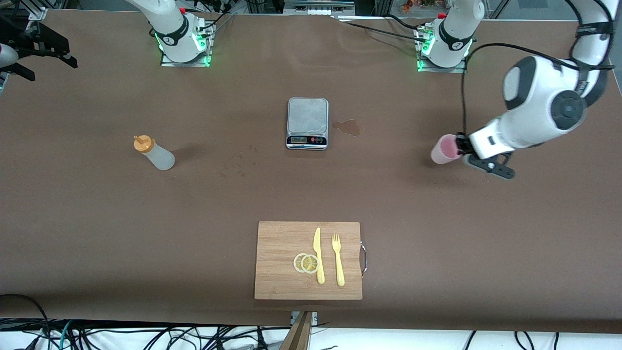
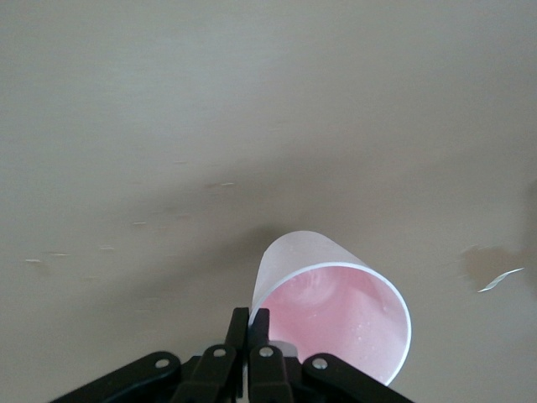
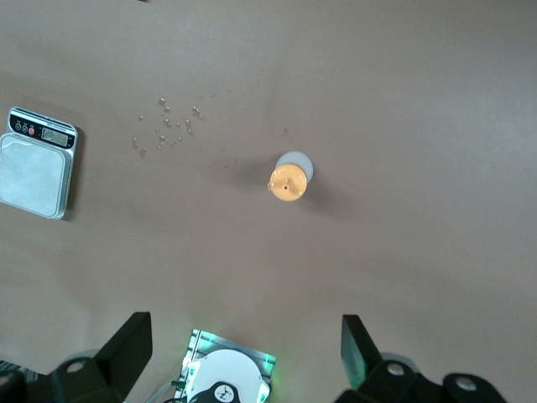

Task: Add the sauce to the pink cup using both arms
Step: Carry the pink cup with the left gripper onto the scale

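The left gripper (image 1: 461,151) pinches the rim of the pink cup (image 1: 444,149), fingers closed tight on its wall, toward the left arm's end of the bench. The sauce (image 1: 154,153) stands upright toward the right arm's end. The right gripper (image 1: 41,46) waits high over that end's corner, fingers spread wide, empty.

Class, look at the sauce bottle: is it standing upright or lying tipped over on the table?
Upright. The sauce bottle stands on its base with the orange cap on top; the right wrist view looks straight down onto that cap, and no gripper touches it.
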You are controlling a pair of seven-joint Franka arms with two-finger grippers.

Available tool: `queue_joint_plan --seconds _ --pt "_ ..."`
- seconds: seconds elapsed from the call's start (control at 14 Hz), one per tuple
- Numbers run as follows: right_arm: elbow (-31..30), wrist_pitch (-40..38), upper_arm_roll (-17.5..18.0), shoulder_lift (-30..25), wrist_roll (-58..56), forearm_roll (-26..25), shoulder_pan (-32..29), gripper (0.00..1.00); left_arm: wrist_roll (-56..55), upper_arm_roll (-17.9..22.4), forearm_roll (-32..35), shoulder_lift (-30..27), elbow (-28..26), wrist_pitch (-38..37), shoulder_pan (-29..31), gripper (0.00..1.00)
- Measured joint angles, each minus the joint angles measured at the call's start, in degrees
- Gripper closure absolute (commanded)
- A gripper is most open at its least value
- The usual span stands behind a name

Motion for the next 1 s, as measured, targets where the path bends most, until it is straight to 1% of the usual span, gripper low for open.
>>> queue_joint_plan --seconds 0.21,0.36,0.43,0.5,0.64,0.79,1.0 --pt "-3.55 0.2 -0.7 -3.52 0.0 -0.1 -0.01 0.0 -13.04 -9.34 -5.46 0.81 -0.1 1.77 -0.43 1.0" --pt "-4.19 0.46 -0.6 -4.34 0.0 -0.1 0.03 0.0 -22.38 -15.43 -6.37 2.66 -0.24 5.94 -0.99 1.0" --pt "-4.27 0.57 -0.52 -4.39 0.0 -0.1 0.04 0.0 -27.81 -17.54 -6.38 3.97 -0.28 8.59 -2.48 1.0" --pt "-4.31 0.6 -0.46 -4.38 0.0 -0.1 0.05 0.0 -33.04 -18.61 -6.38 5.37 -0.31 11.52 -5.3 1.0" --pt "-4.38 0.6 -0.42 -4.39 0.0 -0.1 0.08 0.0 -41.31 -18.96 -6.32 8.16 -0.44 16.75 -12.15 1.0" --pt "-4.48 0.6 -0.3 -4.39 -0.01 -0.1 0.11 0.0 -47.75 -18.94 -3.81 10.8 -0.68 19.8 -17.49 1.0" --pt "-4.48 0.6 0.16 -4.5 -0.08 -0.1 0.13 0.0 -53.04 -18.83 2.88 14.31 -0.76 20.92 -20.38 1.0"
